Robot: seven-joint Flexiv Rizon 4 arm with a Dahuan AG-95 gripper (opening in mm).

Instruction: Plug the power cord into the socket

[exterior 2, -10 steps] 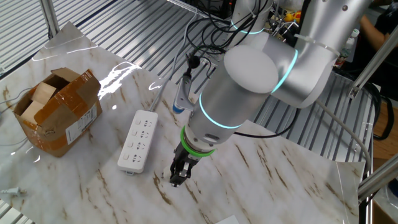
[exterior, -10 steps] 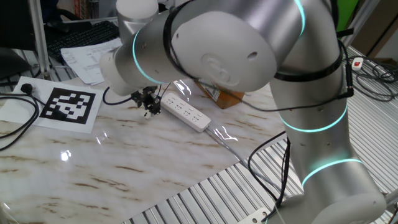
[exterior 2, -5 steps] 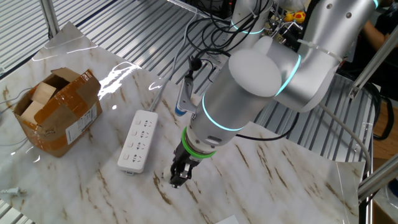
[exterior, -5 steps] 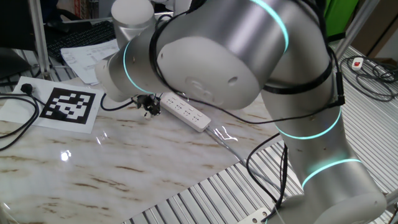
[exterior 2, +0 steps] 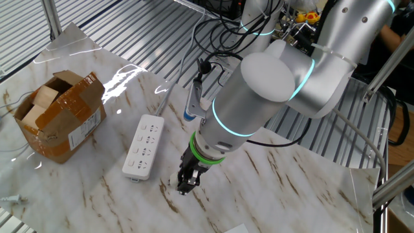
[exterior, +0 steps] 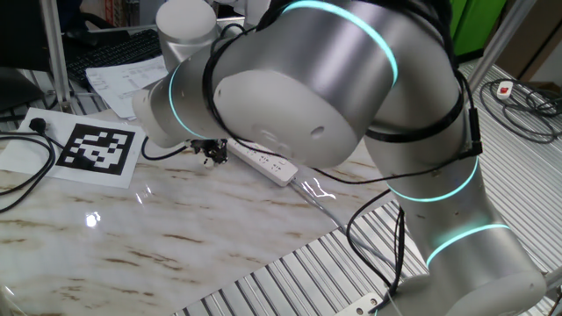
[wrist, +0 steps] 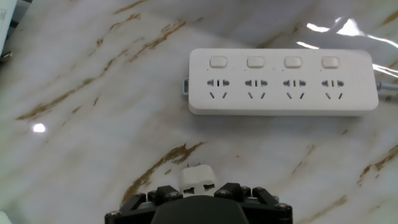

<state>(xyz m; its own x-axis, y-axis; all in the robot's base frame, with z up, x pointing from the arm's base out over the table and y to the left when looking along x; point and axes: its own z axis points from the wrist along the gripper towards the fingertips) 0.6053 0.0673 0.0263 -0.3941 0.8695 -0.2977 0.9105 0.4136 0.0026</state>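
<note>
The power cord's small white plug piece shows two dark slots and sits between my gripper's black fingers at the bottom of the hand view. Both fingers press against its sides. The socket, a long white power strip with a row of outlets and switches, lies flat on the marble ahead of the plug and a little to the right. In one fixed view the gripper hangs low at the strip's near end. In the other fixed view the gripper is just right of the strip's end.
A brown cardboard box stands left of the strip. A black-and-white marker sheet and a black cable lie at the table's left. Papers lie behind. The strip's pale cable runs toward the slatted table edge.
The arm's big upper joints have swung slightly across the fixed views. The gripper has stayed low beside the strip's end, with its grip unchanged.
</note>
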